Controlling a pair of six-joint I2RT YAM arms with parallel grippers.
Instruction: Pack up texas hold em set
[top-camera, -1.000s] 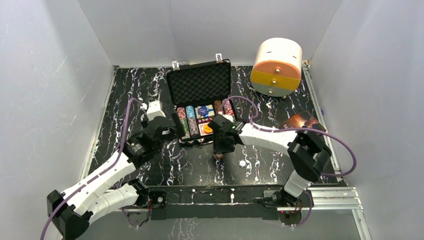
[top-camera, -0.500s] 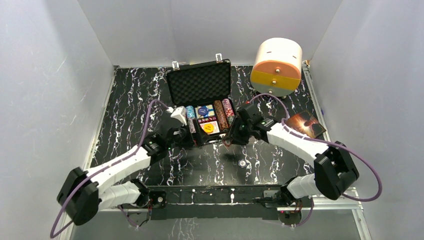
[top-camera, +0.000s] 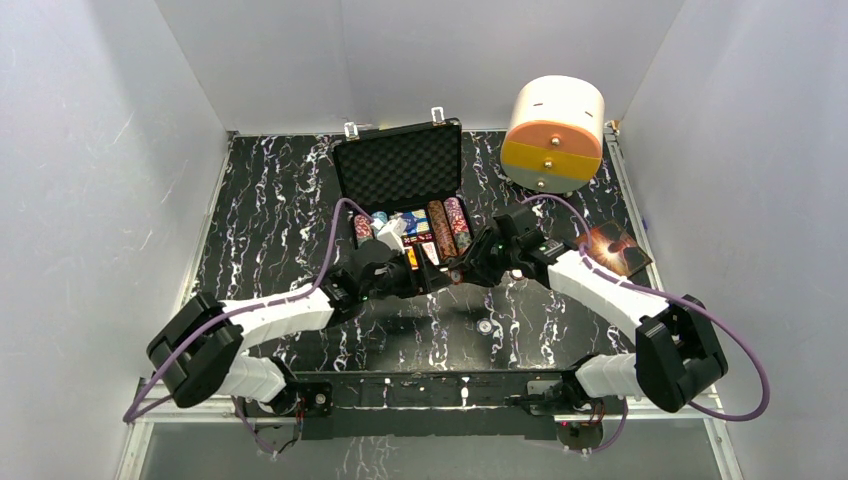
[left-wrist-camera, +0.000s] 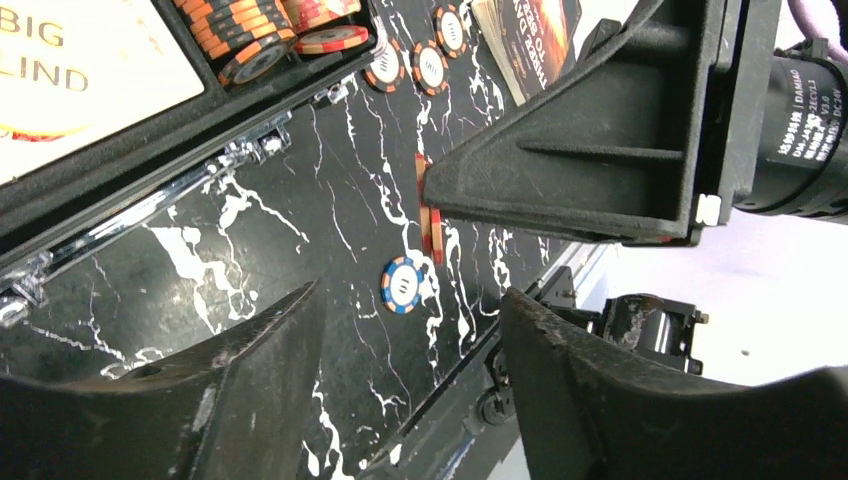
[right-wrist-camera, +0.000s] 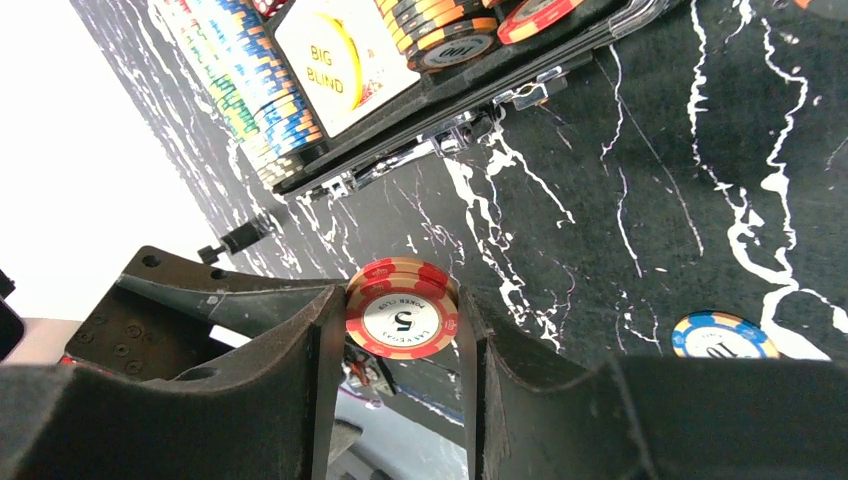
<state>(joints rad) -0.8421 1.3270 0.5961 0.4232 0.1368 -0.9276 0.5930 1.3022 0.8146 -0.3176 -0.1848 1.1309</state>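
Observation:
The black briefcase (top-camera: 400, 165) lies open at the back centre, its tray holding rows of striped chips (top-camera: 450, 226) and the yellow BIG BLIND disc (right-wrist-camera: 335, 62). My right gripper (top-camera: 463, 270) hangs above the table in front of the case. In its wrist view the gripper (right-wrist-camera: 402, 290) is shut on a small stack of red "5" chips (right-wrist-camera: 402, 318). My left gripper (top-camera: 415, 274) is close beside it and is open and empty (left-wrist-camera: 410, 296). A blue chip (top-camera: 485, 326) lies on the table below; it also shows in the left wrist view (left-wrist-camera: 403, 285). A card deck in the tray can be made out.
Three orange-edged chips (left-wrist-camera: 431, 68) lie loose on the table by the case's front right corner. The brown book (top-camera: 612, 248) lies at the right. The white-and-orange drawer box (top-camera: 555, 135) stands at the back right. A metal rail (top-camera: 450, 390) runs along the near edge.
My right gripper lifted the red chips off the table and carried them back towards the case front. My left arm swung right along the case front and now meets the right gripper.

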